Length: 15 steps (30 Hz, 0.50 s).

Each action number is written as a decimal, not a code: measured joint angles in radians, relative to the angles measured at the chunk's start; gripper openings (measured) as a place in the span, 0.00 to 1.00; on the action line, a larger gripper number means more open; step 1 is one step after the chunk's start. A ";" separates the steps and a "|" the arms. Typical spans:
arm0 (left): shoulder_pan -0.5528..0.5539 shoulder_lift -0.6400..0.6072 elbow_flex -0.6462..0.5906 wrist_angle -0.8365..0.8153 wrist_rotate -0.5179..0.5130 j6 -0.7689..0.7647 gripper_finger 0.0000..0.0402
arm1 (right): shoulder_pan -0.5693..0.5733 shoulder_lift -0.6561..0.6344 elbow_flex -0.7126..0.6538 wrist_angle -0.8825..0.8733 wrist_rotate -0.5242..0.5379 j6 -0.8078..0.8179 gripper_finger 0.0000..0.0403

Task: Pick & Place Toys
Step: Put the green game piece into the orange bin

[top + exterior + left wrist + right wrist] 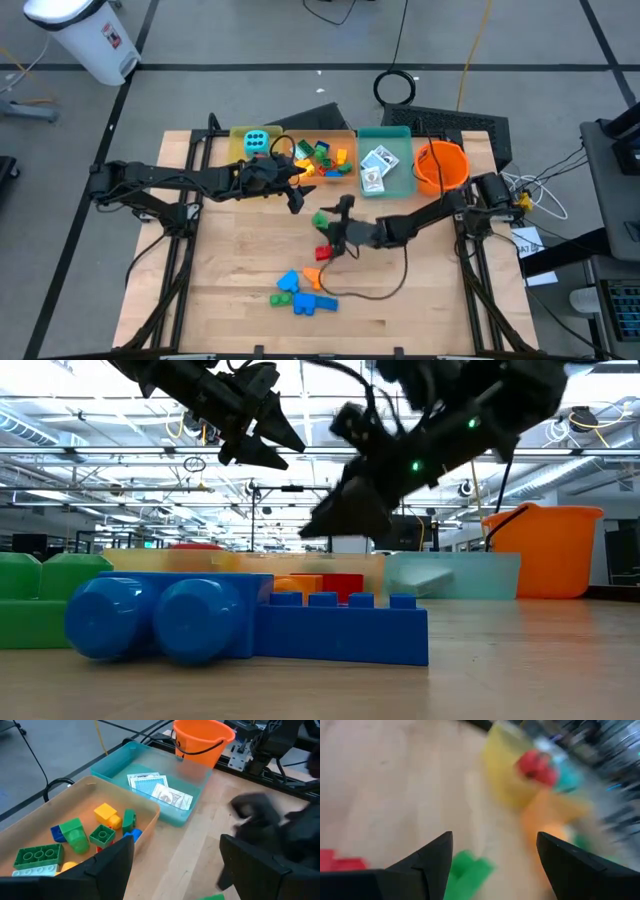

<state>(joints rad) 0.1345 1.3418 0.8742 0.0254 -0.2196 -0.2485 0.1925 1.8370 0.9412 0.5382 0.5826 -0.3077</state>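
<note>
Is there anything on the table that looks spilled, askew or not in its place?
Nothing looks spilled or damaged. Several bricks lie loose on the wooden table, outside the trays: a blue cluster near the front edge, a red brick and a green brick near the right gripper. The card packs lie slightly askew in the teal tray.

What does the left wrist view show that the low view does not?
Only the left wrist view looks down into the trays: card packs lying in the teal tray, and green, yellow and blue bricks in the orange tray. Only the low view shows the blue bricks lying on the table up close, with both arms overhead. Both show the orange bucket beside the teal tray and the open left gripper.
</note>
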 joint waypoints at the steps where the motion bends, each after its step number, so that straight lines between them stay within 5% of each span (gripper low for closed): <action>1: 0.000 0.000 0.000 0.000 0.000 0.000 0.74 | -0.016 0.000 0.000 -0.030 -0.061 0.050 0.64; 5: 0.000 0.000 0.000 0.000 0.000 0.000 0.74 | -0.070 0.016 0.000 -0.104 -0.234 0.226 0.64; 15: 0.000 0.000 0.000 0.002 0.000 -0.008 0.74 | -0.133 0.081 -0.002 -0.104 -0.339 0.320 0.64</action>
<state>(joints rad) 0.1341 1.3422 0.8742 0.0273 -0.2196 -0.2561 0.0592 1.9182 0.9394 0.4344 0.2433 0.0126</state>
